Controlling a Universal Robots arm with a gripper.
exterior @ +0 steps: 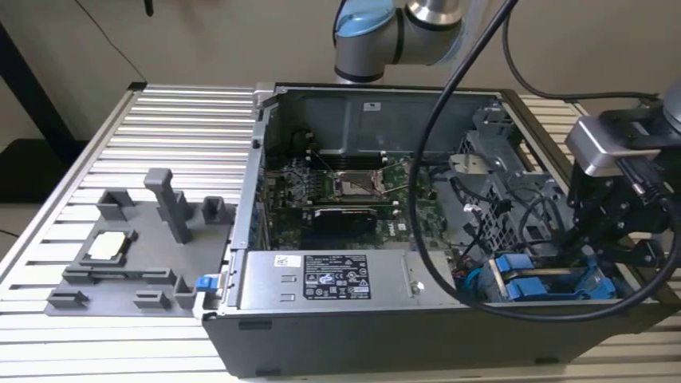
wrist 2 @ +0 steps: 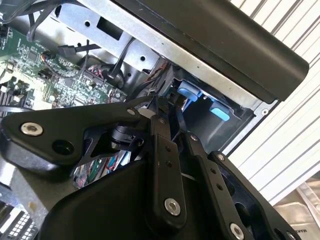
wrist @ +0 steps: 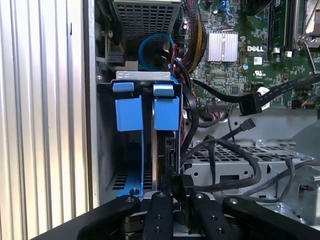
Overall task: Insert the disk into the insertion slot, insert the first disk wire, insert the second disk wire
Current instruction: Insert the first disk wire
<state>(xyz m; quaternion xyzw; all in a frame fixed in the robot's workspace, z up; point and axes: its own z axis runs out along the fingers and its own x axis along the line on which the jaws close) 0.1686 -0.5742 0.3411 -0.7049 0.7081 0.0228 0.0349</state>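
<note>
The disk, in its blue carrier, stands edge-on in the insertion slot of the grey drive cage. A second, empty blue carrier sits beside it. My gripper reaches down into the cage at the end away from the blue tabs. Its fingers are drawn close together on the disk's dark edge. In the second wrist view the gripper points at the blue tabs. In the exterior view the gripper hangs over the blue carriers. Two black wire plugs lie loose beside the cage.
The open computer case lies on a slatted metal table. The motherboard and the silver labelled power-supply box fill the case's middle. Black cables loop over the perforated cage. A grey fixture plate lies at the exterior view's left.
</note>
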